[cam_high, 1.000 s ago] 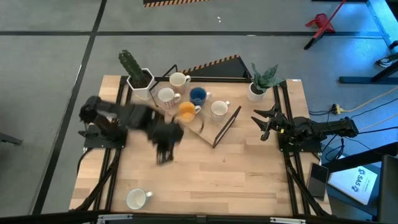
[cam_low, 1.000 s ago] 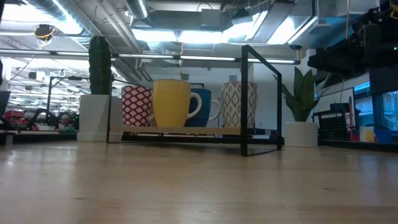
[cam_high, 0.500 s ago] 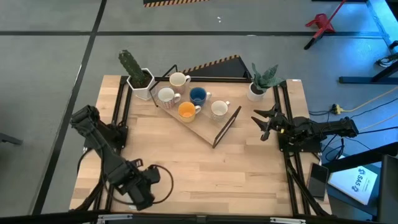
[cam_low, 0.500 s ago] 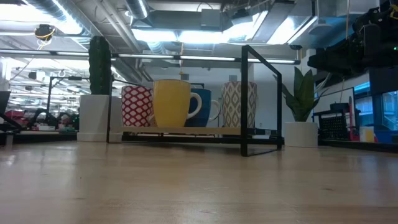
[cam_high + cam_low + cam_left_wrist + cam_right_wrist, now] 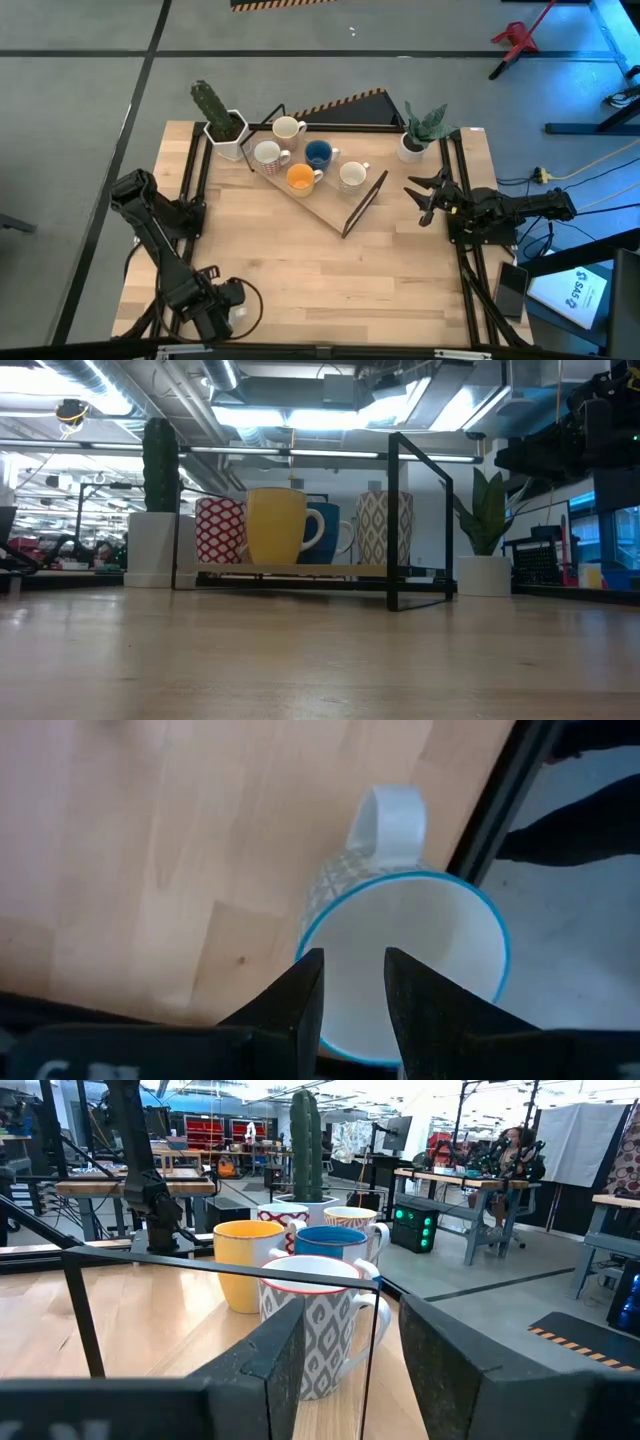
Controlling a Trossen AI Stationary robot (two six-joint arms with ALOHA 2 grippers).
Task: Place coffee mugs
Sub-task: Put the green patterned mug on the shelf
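Five coffee mugs stand on a wooden tray at the table's far middle: cream, red-patterned, blue, orange-inside and grey-patterned white. A sixth mug, white inside with a blue rim, stands upright at the near left corner, handle inward. My left gripper hangs open just above it, pointing down, one finger over the rim and one over the hollow; touch does not show. In the high view the left gripper covers that mug. My right gripper waits open at the right edge.
A cactus pot stands at the far left corner and a leafy plant pot at the far right. A black wire frame stands up on the tray's right end. Black rails run along both table sides. Bare wood fills the near middle.
My left arm has swung fast from the table's middle, near the tray, toward the near left corner, and now hangs over the lone mug there. The right arm and the tray's mugs have kept still.
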